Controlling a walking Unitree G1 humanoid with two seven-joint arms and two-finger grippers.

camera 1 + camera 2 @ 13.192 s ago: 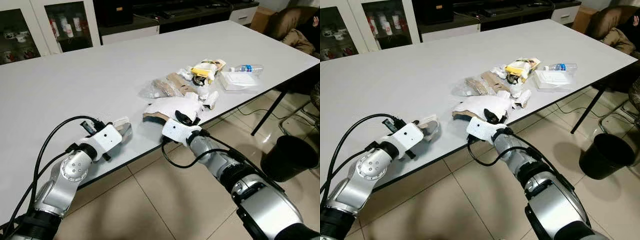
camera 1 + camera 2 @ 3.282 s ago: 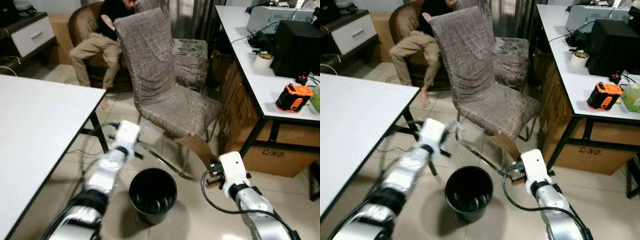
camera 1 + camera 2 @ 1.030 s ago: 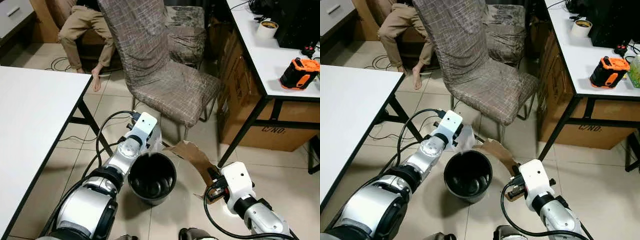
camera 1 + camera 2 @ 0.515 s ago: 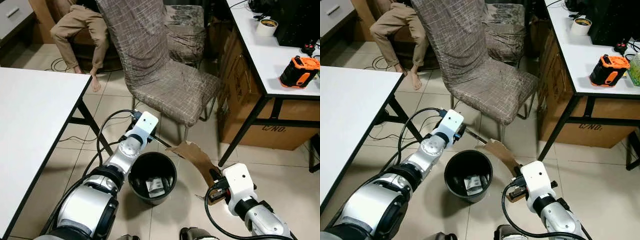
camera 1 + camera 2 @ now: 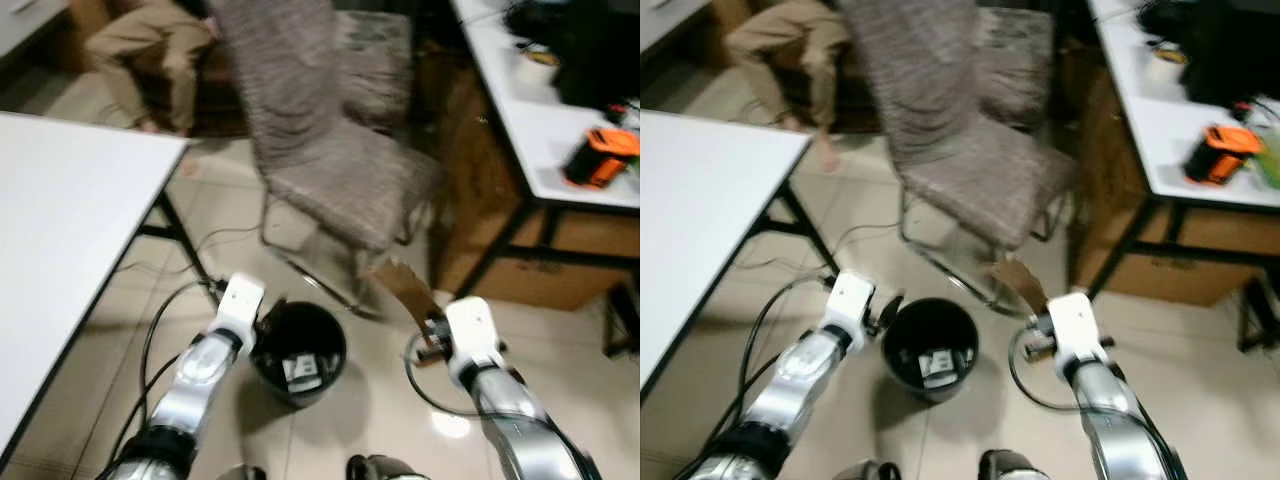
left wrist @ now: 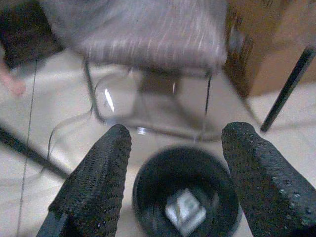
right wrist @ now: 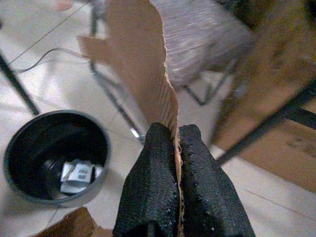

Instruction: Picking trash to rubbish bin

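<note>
The right gripper is pinching a torn piece of brown cardboard between its pressed-together fingers, gripping it by the lower edge so the sheet is standing up and away from the wrist. In the head views the cardboard is hanging at about three o'clock from the black rubbish bin, near it but not yet over the opening. The left gripper is hovering at the bin's nine o'clock edge, fingers spread wide and holding nothing — a crumpled white wrapper is lying on the bin's floor. The cardboard looks light and fairly stiff, though ragged and likely to flop or catch the rim; an edge grip seems adequate. A fabric-covered chair is standing at the bin's twelve o'clock.
</note>
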